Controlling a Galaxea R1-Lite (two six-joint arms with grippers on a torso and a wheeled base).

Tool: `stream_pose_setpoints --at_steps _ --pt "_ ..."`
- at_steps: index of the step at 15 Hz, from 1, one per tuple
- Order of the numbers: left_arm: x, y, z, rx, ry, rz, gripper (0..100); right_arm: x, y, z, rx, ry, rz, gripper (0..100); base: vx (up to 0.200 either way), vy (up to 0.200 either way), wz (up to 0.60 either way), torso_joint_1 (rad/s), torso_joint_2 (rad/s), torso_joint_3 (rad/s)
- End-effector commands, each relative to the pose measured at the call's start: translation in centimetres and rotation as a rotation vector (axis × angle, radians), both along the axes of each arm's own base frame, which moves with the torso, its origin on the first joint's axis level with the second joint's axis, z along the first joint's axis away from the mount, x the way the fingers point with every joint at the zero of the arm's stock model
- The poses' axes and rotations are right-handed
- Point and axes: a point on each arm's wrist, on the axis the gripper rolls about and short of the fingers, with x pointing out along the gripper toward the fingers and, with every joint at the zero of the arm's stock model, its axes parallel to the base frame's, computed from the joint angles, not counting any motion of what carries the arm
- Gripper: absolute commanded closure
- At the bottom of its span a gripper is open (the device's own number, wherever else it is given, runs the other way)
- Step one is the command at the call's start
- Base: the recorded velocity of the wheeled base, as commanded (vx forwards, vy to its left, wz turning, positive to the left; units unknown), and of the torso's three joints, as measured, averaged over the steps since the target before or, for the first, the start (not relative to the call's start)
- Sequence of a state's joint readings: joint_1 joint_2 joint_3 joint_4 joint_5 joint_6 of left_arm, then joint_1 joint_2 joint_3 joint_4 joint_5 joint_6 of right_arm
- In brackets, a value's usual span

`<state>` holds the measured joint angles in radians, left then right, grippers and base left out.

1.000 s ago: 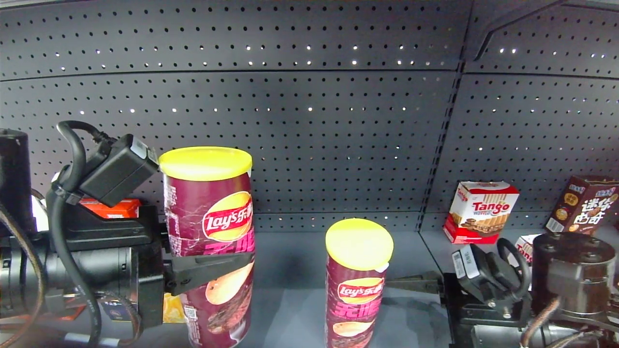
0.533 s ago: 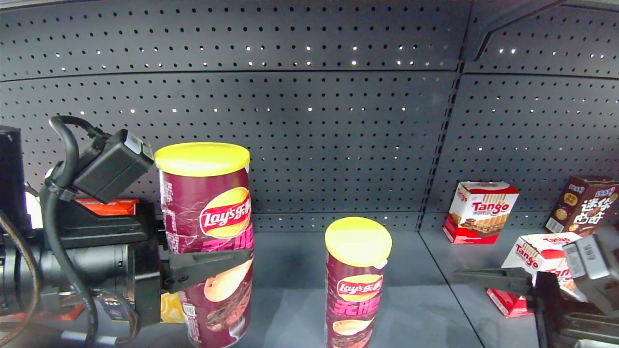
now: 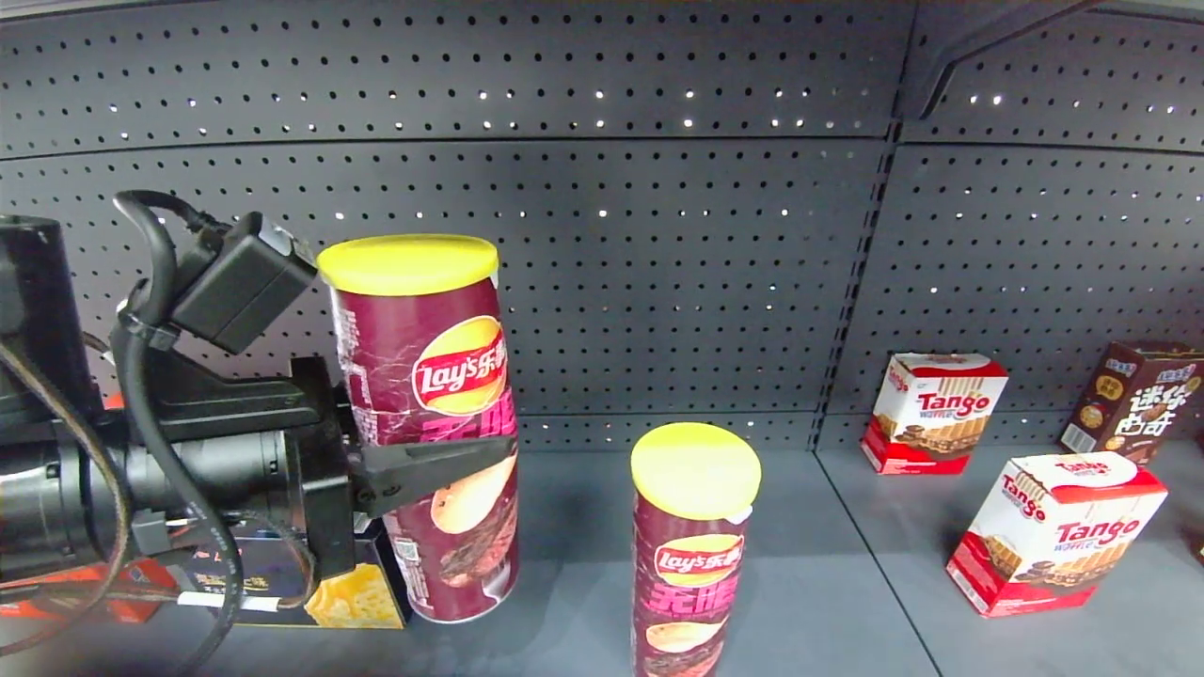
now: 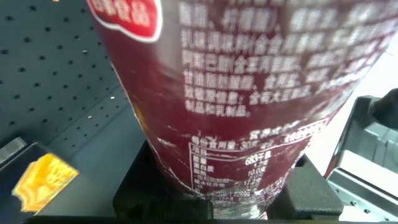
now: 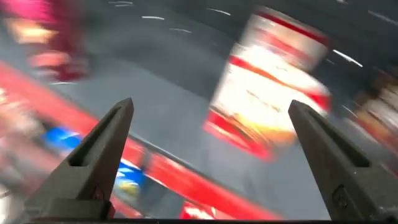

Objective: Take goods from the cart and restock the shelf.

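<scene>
Chip can (image 3: pixel 423 376), yellow lid: upright, pinched at mid-height by the left gripper (image 3: pixel 433 456), toward the shelf's (image 3: pixel 583 527) left end. Second chip can (image 3: pixel 694 555): standing at the front edge. Right gripper (image 5: pixel 211 162): spread wide, holding nothing.

Two yellow-lidded chip cans (image 3: pixel 423 376), two red-and-white wafer boxes (image 3: pixel 936 411), one brown snack box (image 3: pixel 1133 395) (partly cut off at the edge) and one flat dark box (image 3: pixel 320 592) on one shelf (image 3: pixel 828 564).
</scene>
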<state>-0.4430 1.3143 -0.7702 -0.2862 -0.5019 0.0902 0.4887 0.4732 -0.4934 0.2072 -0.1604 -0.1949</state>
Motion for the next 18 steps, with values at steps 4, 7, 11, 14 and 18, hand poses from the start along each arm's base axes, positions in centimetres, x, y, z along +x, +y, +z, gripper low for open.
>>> stream_pose_setpoints --at_steps 4,7,11,14,18 --pt "3.1 -0.8 -0.7 -0.061 0.046 -0.026 100 -6.1 -1.5 -4.4 0.118 -0.133 -0.33 0 0.0 0.0 0.0 0.0 0.0 0.0" --pt "6.3 -1.7 -0.1 -0.086 0.015 -0.068 100 -5.7 -1.6 -4.6 0.118 -0.151 -0.42 0 0.0 0.0 0.0 0.0 0.0 0.0" --pt "9.4 -1.7 -0.8 -0.118 0.039 -0.213 100 -5.1 -1.6 -5.2 0.117 -0.176 -0.476 0 0.0 0.0 0.0 0.0 0.0 0.0" --pt "12.5 -1.0 -3.5 -0.087 -0.012 -0.286 100 -5.0 -1.6 -5.4 0.116 -0.172 -0.479 0 0.0 0.0 0.0 0.0 0.0 0.0" --pt "16.9 -1.3 -7.4 -0.098 -0.042 -0.422 100 -4.6 -1.5 -6.4 0.096 -0.139 -0.477 0 0.0 0.0 0.0 0.0 0.0 0.0"
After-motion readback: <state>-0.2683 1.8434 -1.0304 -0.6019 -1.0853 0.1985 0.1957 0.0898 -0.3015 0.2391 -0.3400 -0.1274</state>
